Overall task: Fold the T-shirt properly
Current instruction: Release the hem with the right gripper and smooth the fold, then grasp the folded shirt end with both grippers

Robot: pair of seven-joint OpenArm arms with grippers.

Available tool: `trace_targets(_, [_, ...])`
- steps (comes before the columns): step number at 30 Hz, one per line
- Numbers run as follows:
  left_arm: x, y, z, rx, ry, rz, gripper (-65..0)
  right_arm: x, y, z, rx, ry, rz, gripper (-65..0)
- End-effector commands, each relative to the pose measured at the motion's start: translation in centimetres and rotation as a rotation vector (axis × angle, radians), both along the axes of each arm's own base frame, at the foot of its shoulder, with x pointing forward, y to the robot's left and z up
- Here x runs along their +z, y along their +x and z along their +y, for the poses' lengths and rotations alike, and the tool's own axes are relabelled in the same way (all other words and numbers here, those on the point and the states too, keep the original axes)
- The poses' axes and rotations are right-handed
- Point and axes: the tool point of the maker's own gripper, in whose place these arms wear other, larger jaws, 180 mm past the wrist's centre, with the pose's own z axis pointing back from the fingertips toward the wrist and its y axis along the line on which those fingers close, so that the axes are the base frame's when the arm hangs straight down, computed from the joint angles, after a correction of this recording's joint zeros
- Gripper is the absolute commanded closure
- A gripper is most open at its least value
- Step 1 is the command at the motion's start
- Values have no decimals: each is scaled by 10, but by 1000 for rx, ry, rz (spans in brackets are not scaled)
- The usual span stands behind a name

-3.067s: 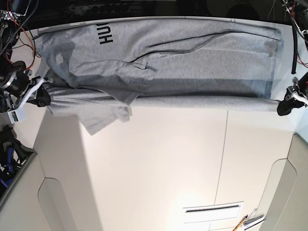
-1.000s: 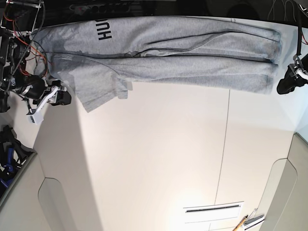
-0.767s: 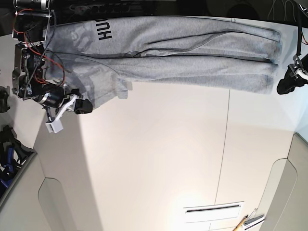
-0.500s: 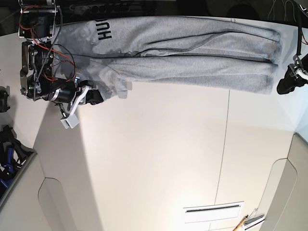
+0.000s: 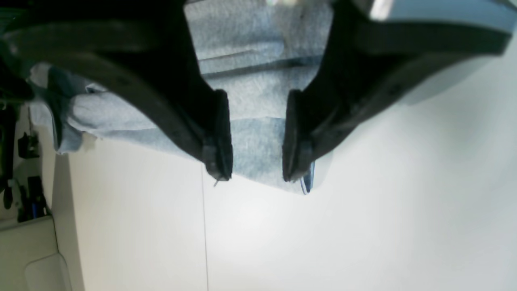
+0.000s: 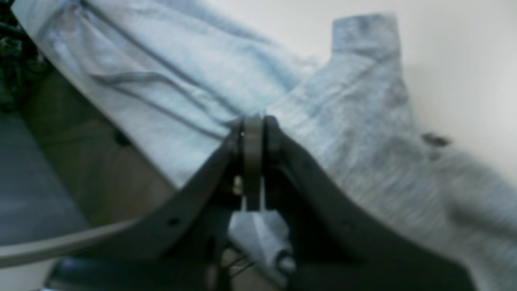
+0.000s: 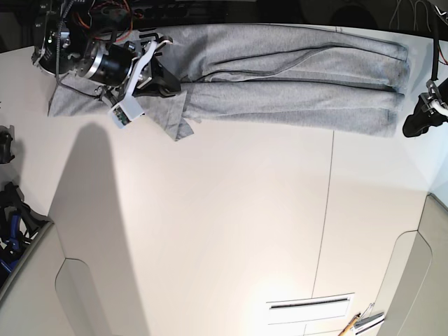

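Your right gripper (image 6: 252, 161) is pinched on the T-shirt (image 7: 294, 77) at ten o'clock; left gripper (image 5: 256, 141) gapes, so cloth may drag crooked.

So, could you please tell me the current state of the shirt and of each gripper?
T-shirt: folded lengthwise into a long band across the far side of the table, one sleeve corner sticking out toward the near side.
Right gripper: shut on a fold of the T-shirt, over the shirt's end.
Left gripper: open, holding nothing, above the shirt's other end.
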Motion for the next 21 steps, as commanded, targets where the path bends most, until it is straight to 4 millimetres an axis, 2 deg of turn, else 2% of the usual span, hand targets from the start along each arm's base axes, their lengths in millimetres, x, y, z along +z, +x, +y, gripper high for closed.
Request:
trace_targets(1, [18, 9, 6, -3, 19, -54, -242, 5, -4, 3, -1, 24, -10, 0])
trace_targets(4, [18, 9, 6, -3, 19, -54, -242, -3, -20, 4, -4, 27, 38, 0])
trace_targets(8, [18, 9, 6, -3, 19, -54, -242, -7, -30, 4, -4, 26, 66, 0])
trace_targets(10, [18, 9, 6, -3, 18, -54, -242, -8, -31, 4, -4, 27, 70, -71])
trace_targets(13, [18, 9, 6, -3, 19, -54, -242, -6, -29, 4, -9, 34, 60, -229])
trace_targets(15, [18, 9, 6, -2, 19, -55, -242, -4, -27, 6, -9, 47, 53, -295])
trace_targets(21, [25, 8, 18, 36, 28, -79, -246, 18, -17, 3, -4, -10, -50, -302])
